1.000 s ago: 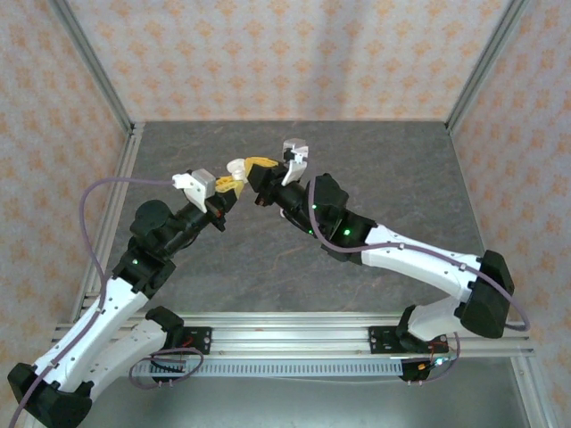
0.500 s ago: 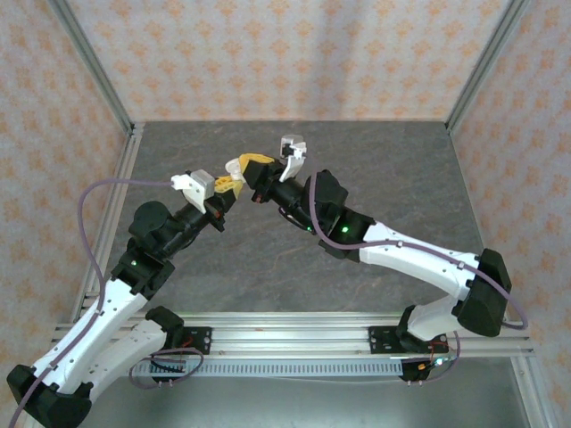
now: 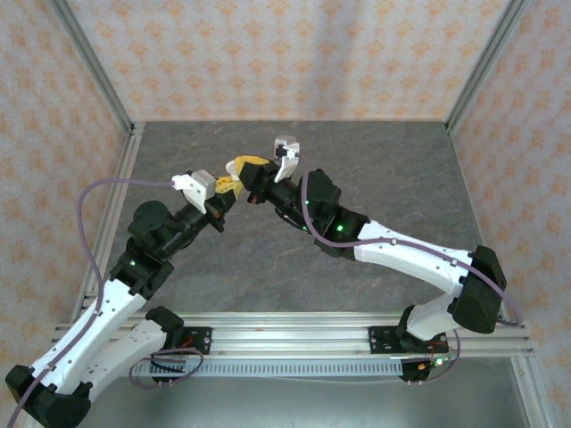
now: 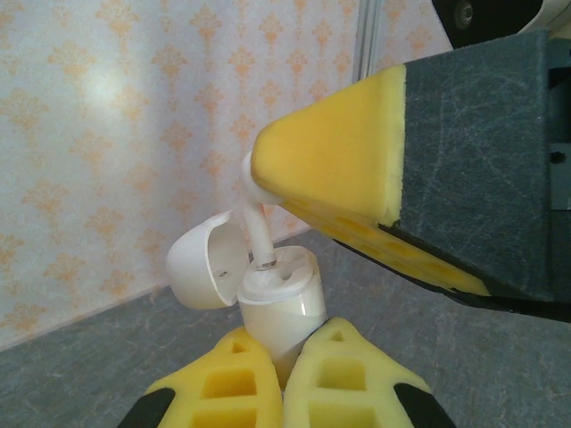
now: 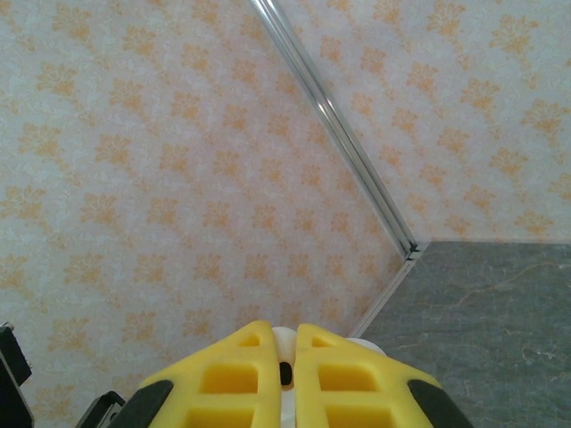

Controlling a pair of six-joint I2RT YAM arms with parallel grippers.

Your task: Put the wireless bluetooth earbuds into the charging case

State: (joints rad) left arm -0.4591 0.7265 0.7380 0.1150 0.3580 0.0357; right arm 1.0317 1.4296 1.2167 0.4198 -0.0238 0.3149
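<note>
Top external view placed our left gripper [image 3: 226, 185] left of centre, raised above the table [image 3: 393, 187]. On the left wrist camera its yellow fingers were clamped on the lower body of the charging case [image 4: 284, 312]. The case stood almost upright, with its lid [image 4: 203, 266] swung open to the left.

Over the open top hung one earbud [image 4: 259, 223], stem down, its tip at the mouth of a socket [image 4: 287, 273]. We could not tell whether the tip had entered or only touched the rim. Further right, the right gripper [image 3: 248, 166] reached in level from the right, pinched closed on the earbud's head.

We judged the step in hand to be seating this earbud. The stem looked slightly slanted against the socket, so we thought the right wrist should square it up before any push. The descent should then run slowly along the stem's own line. We wanted the left clamp firm, so the case would not tip under the load. The soft pads might let the earbud pivot, so we favoured releasing only once the head sat flush.
</note>
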